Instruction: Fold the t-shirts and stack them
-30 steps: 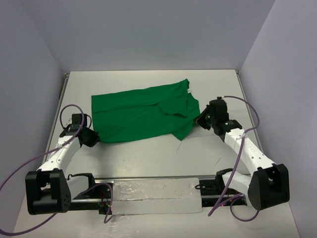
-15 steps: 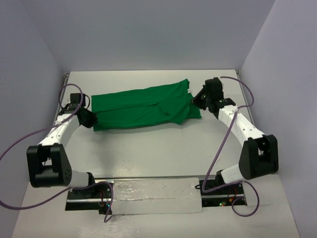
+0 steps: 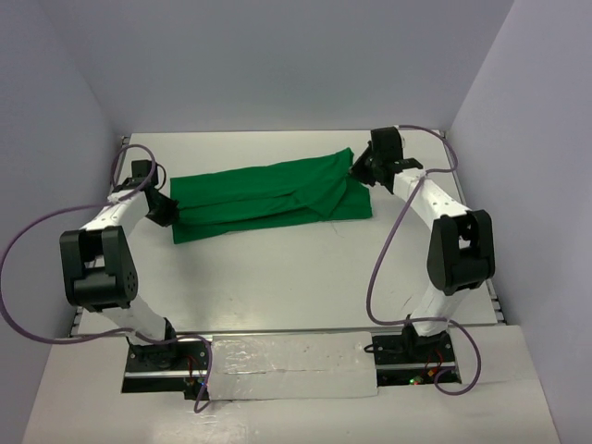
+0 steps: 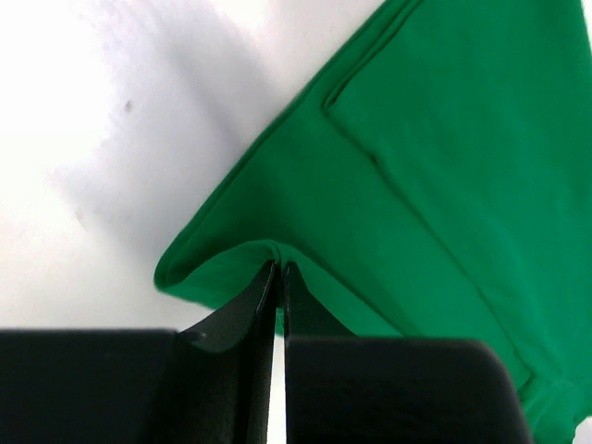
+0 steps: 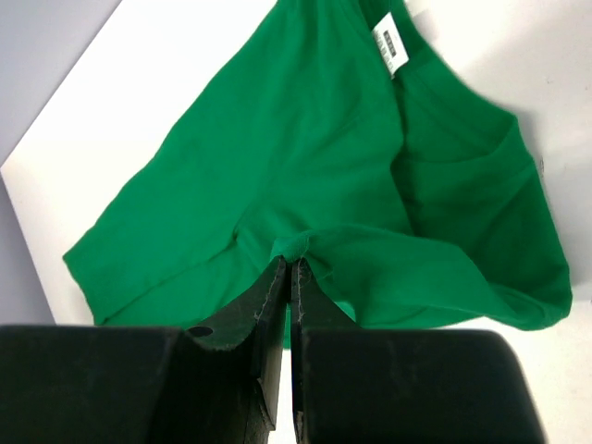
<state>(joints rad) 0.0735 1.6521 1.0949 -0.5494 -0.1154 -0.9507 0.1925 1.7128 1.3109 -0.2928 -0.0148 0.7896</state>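
Note:
A bright green t-shirt (image 3: 268, 196) lies folded lengthwise in a long band across the back of the white table. My left gripper (image 3: 169, 211) is shut on its left end; the left wrist view shows the cloth edge (image 4: 277, 250) pinched between the fingertips. My right gripper (image 3: 359, 171) is shut on the right end, where a bunch of cloth (image 5: 294, 245) is held between the fingertips. The white neck label (image 5: 390, 48) shows in the right wrist view near the top. The shirt (image 4: 435, 166) fills the right side of the left wrist view.
Grey walls close in the table (image 3: 296, 287) at the back and both sides. Purple cables (image 3: 384, 268) loop from both arms over the table. A white taped strip (image 3: 287, 365) runs between the arm bases at the near edge.

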